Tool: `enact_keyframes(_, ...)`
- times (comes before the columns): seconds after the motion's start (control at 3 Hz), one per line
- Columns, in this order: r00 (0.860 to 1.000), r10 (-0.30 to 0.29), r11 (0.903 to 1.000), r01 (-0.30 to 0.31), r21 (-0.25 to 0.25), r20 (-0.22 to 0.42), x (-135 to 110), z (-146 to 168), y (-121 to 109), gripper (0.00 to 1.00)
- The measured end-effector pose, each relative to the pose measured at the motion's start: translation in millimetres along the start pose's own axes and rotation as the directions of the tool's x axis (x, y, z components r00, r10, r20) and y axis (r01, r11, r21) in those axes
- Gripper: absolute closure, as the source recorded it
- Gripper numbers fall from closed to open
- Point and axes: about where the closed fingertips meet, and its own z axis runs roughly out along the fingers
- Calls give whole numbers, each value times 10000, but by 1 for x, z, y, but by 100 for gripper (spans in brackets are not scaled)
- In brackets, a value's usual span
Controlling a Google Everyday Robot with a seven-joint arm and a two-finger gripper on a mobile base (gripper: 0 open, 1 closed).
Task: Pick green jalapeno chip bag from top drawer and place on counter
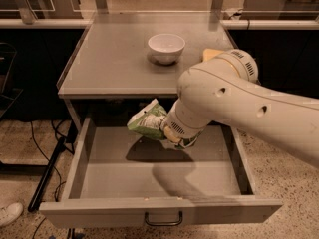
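Observation:
The green jalapeno chip bag (145, 119) is held in my gripper (167, 129) above the open top drawer (149, 176), just under the front edge of the counter (114, 59). The bag is clear of the drawer floor and casts a shadow on it. The gripper's fingers are mostly hidden behind the bag and my white wrist, and are shut on the bag's middle. My large white arm (249, 108) comes in from the right and covers the right part of the drawer and counter. The drawer's dark loop handle (163, 219) shows at the front.
A white bowl (166, 48) stands on the counter at the back middle. A yellow sponge (211, 55) lies to its right, partly hidden by my arm. A pale ledge (45, 23) runs behind the counter. A white shoe (9, 214) shows at bottom left on the floor.

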Motion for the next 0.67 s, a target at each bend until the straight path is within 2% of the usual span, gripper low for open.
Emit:
enact_keyframes(0.33,9991,-279,9992,270,301,304,-15,-12,-8,100)
enact_keyframes(0.67,9891,-1200,9918,1156,542,849,-41,-58,3,100)
